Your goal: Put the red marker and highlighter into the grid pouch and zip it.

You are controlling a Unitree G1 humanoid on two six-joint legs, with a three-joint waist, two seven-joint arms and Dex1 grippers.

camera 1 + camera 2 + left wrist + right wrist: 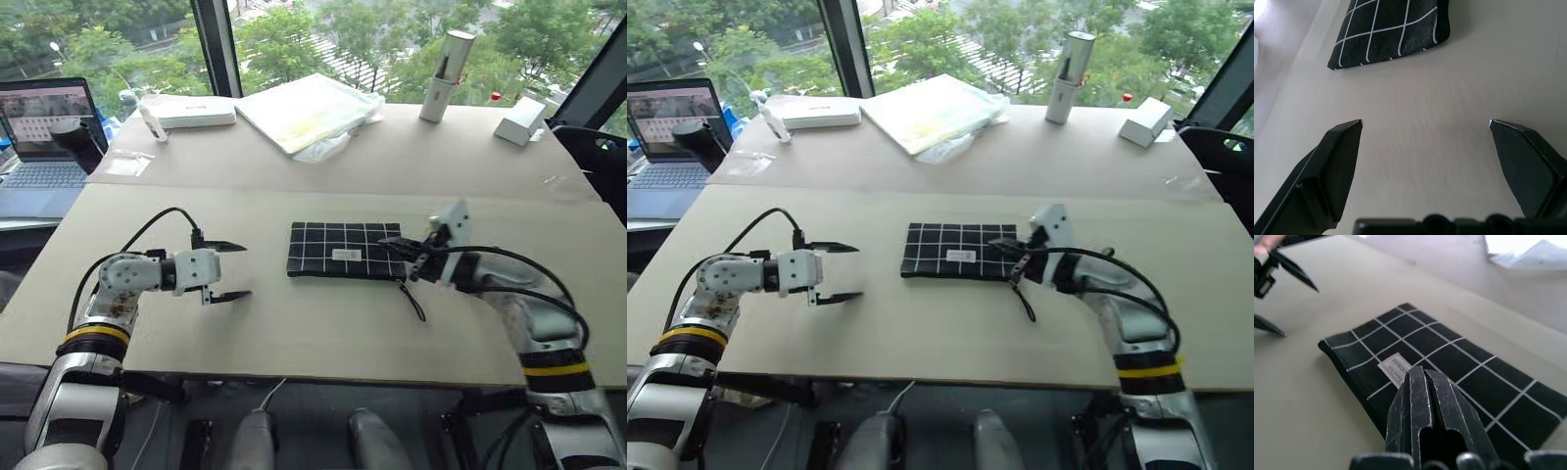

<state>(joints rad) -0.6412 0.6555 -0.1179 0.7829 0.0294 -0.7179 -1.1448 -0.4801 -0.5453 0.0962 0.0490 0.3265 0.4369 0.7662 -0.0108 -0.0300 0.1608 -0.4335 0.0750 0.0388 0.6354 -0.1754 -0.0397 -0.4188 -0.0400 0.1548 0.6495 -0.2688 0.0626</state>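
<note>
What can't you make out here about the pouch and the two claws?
- Grid pouch contents: the closed fabric hides them, every view.
- Zipper state: too small in the head views; the right claw covers that end.
- Whether the shut right claw pinches the pull cord: its own fingers block the wrist view.

The left claw is plainly open.

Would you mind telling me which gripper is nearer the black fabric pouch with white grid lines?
The right gripper: shut, at the black grid pouch's right end. The left gripper is open, apart from its left end.
</note>
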